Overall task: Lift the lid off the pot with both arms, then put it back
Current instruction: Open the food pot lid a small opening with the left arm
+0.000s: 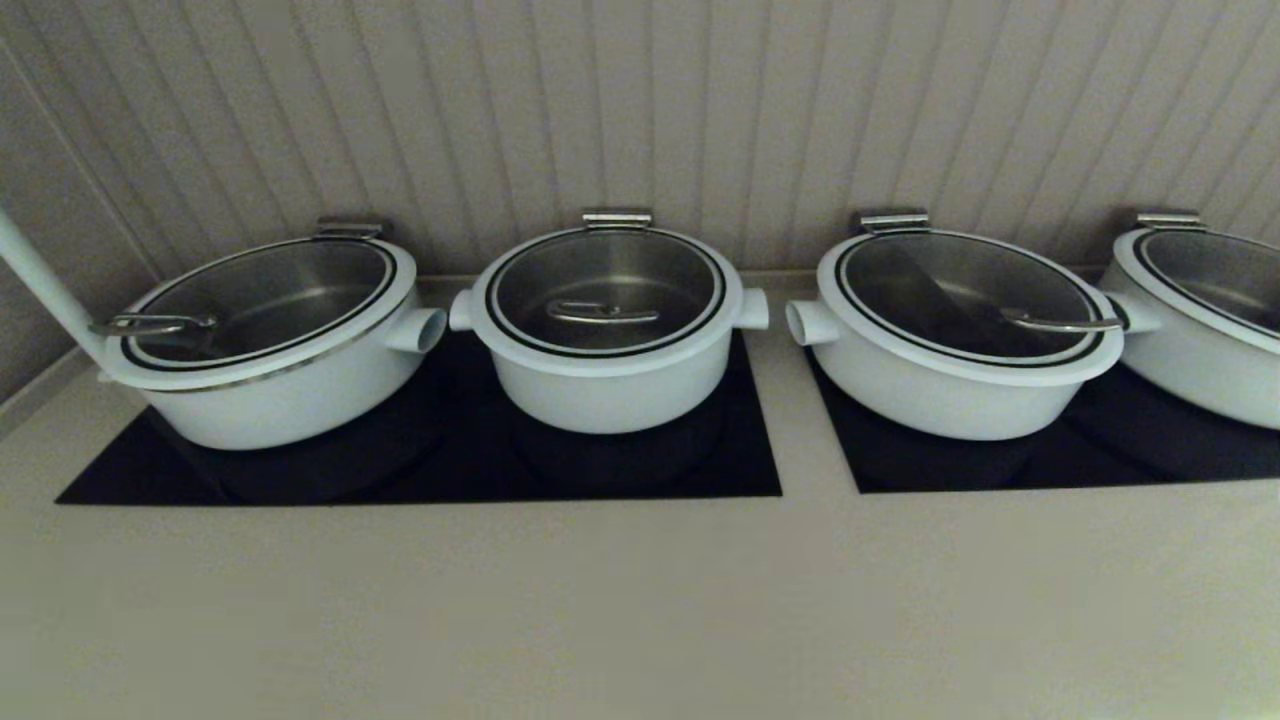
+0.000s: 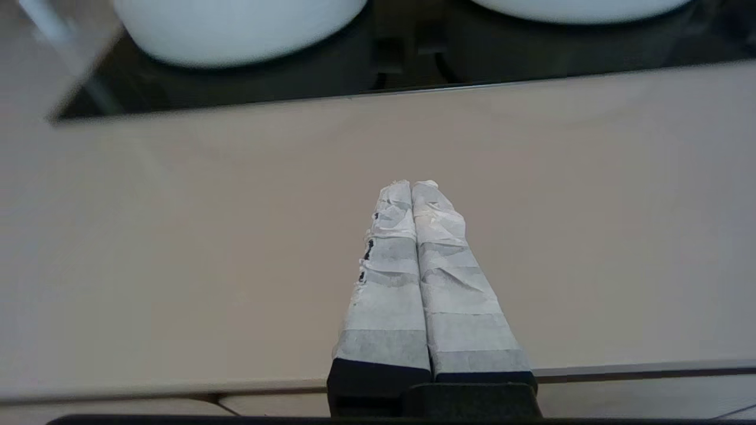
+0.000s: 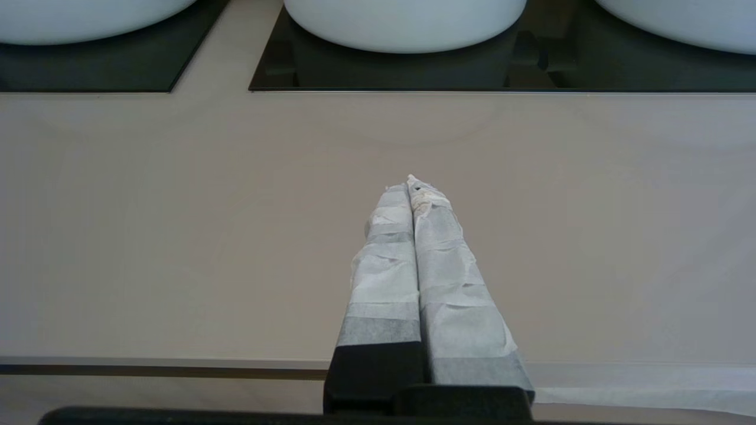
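Observation:
The pot is the small deep white one, second from the left, on the left black hob. The lid rests closed on it, its steel bar handle toward the front and the steel hinge at the back. Neither arm shows in the head view. My left gripper is shut and empty, low over the beige counter near its front edge. My right gripper is shut and empty in the same way. Both are well short of the pot, whose base shows in the left wrist view and the right wrist view.
A wider white pot stands left of the task pot. Two more wide pots stand on the right hob. A ribbed wall runs behind. A beige counter strip lies in front.

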